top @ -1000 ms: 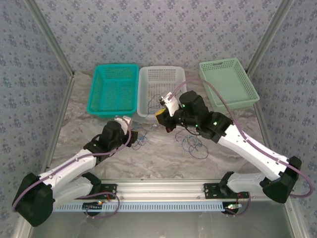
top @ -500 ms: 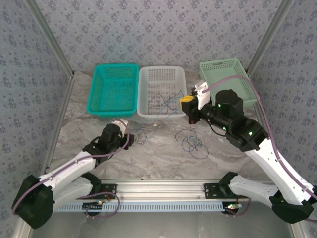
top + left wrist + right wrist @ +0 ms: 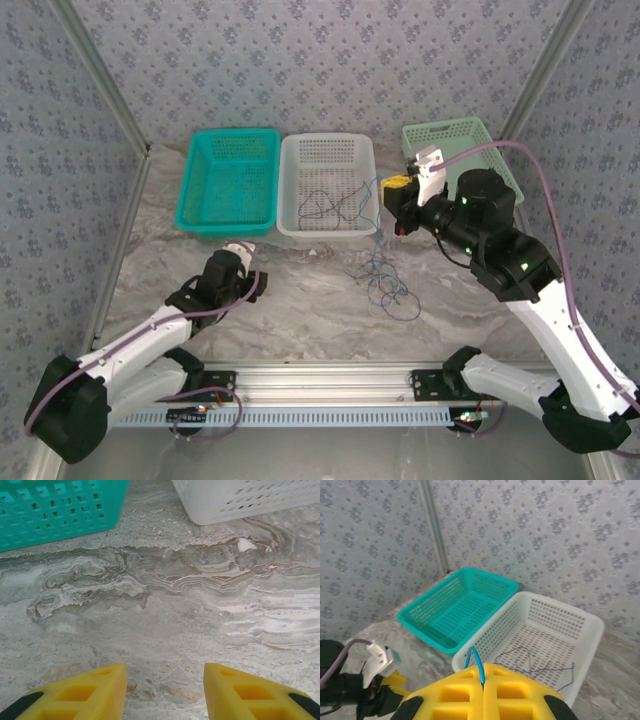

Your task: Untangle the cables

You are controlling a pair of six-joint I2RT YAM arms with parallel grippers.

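My right gripper (image 3: 390, 192) hangs raised just beside the white basket (image 3: 292, 190), jaws pressed together on a blue cable (image 3: 379, 232). It drops from them to the loose cables (image 3: 395, 295) looped on the marble table (image 3: 300, 300). From my right wrist I see the blue strand arc up out of the seam between my yellow fingers (image 3: 520, 692). A thin black cable (image 3: 330, 205) lies inside the white basket; it may reach over the rim, I can't tell. My left gripper (image 3: 162, 690) sits low over bare table near the teal basket (image 3: 200, 215), jaws spread, nothing between them
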